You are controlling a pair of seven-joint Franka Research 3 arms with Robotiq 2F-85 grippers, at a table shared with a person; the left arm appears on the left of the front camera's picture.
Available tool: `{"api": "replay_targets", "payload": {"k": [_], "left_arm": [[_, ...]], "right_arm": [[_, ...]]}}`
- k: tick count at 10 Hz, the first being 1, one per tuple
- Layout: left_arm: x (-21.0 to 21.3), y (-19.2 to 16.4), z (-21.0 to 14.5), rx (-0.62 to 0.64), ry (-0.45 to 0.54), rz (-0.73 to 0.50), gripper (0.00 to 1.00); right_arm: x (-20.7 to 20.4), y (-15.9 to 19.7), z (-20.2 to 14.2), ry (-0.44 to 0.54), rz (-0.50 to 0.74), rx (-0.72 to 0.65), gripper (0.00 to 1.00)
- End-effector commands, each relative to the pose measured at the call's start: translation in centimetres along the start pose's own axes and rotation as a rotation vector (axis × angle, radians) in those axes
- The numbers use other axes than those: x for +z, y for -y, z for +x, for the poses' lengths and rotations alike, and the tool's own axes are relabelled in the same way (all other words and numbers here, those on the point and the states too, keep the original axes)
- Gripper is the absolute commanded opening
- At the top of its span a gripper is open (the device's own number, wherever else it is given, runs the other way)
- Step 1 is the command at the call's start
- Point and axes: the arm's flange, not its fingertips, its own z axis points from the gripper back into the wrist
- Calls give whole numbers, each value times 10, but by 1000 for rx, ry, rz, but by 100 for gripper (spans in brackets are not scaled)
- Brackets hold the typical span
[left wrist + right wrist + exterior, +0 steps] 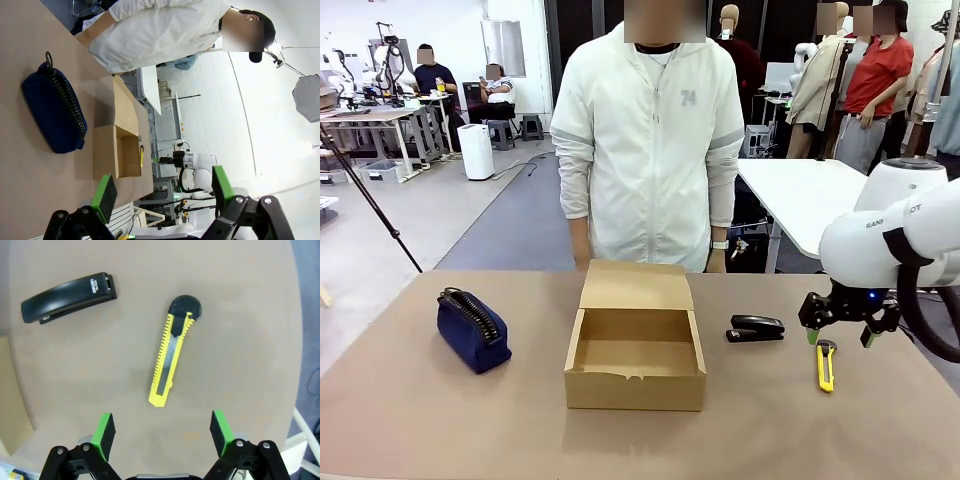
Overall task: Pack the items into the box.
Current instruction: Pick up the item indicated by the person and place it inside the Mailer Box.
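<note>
Right tool point(840, 339) is hovering, jaws apart, over yellow knife point(826, 366) | left tool point(162, 192) is hanging spread wide, empty | stapler point(756, 328) is lying right of open box point(635, 388) | pouch point(473, 330) is sitting left on counter point(410, 420)

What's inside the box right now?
Nothing visible: the box shows a bare cardboard floor, flap open. Its near wall hides the floor's front strip. Pouch and stapler lie outside it.

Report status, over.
Left gripper open, empty. Right gripper open, hovering over stray yellow utility knife. Cardboard box open, empty; navy pouch and black stapler on table beside it.
</note>
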Motion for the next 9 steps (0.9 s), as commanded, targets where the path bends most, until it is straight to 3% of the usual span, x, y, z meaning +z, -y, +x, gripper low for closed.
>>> {"api": "replay_targets", "payload": {"k": [1,6,8,9], "left_arm": [[0,3,0,10,5,-19,100],[0,3,0,10,5,-19,100],[0,3,0,10,5,-19,100],[0,3,0,10,5,-19,100]], "right_arm": [[-14,8,19,-33,60,59,100],[-49,11,24,-118,96,78,100],[-53,9,27,-116,43,-7,100],[-55,7,29,-126,7,-142,100]]}}
